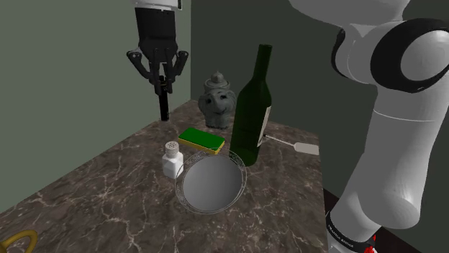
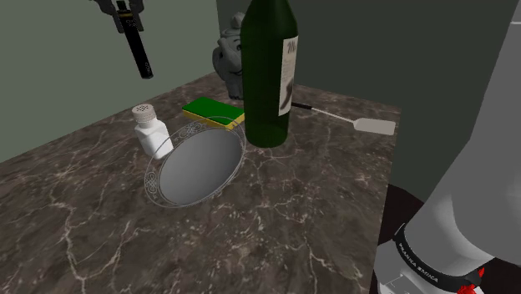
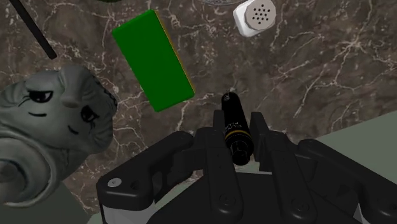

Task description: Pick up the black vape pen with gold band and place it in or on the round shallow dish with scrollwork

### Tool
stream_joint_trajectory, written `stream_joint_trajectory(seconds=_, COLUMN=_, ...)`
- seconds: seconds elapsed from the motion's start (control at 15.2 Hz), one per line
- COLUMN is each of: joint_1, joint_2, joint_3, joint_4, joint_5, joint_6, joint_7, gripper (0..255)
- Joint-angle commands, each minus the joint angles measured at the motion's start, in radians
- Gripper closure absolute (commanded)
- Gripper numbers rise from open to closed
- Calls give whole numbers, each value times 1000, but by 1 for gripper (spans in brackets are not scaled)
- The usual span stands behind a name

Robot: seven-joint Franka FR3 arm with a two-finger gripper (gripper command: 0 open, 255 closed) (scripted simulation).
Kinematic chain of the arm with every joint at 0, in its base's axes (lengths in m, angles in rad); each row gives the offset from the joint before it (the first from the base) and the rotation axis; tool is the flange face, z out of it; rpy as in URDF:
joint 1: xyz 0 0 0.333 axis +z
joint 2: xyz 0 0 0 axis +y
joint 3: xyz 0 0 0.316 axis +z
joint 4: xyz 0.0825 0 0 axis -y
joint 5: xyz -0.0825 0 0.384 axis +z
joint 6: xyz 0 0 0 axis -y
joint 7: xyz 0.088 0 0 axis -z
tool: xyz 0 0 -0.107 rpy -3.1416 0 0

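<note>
Far on the shoulder view's left, one yellow ring [image 1: 18, 241] peeks in at the corner of the brown stone table [image 1: 108, 194].

Next comes the black gripper [image 1: 162, 77], high up in the air. Its two fingers squeeze tight on the top end of the one black pen [image 1: 164, 100]. The pen hangs straight up and down. Its free end points down at the table and does not touch it. In the wrist view, a thin gold band [image 3: 233, 132] shows on the pen just past the fingers.

Lower down and a little to the right stands one white shaker [image 1: 171, 158] with holes in its top. Just beside it lies the one round dish [image 1: 211, 183], grey inside with a curly rim. The pen is well apart from the dish, higher up and farther back.

Behind the dish lies one flat green block [image 1: 202, 139] with a yellow edge. One grey elephant [image 1: 217, 104] sits at the back by the wall. One tall green bottle [image 1: 252, 115] stands upright near the block and the dish. Last, one white scraper [image 1: 302, 147] with a thin dark handle lies flat on the table.
</note>
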Motion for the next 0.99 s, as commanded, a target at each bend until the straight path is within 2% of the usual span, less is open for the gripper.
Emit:
stream_joint_trajectory(seconds=0.0, joint_1=-8, joint_2=-42, joint_3=3, joint_4=-32, joint_5=20, joint_6=-7, joint_7=2, gripper=255)
stream_joint_trajectory(seconds=0.4, joint_1=-46, joint_2=-302, joint_3=2, joint_4=-289, joint_5=150, joint_6=24, joint_7=-9, gripper=255)
stream_joint_trajectory(seconds=0.92, joint_1=-20, joint_2=-586, joint_3=-26, joint_4=-496, joint_5=283, joint_6=-19, joint_7=-10, gripper=255)
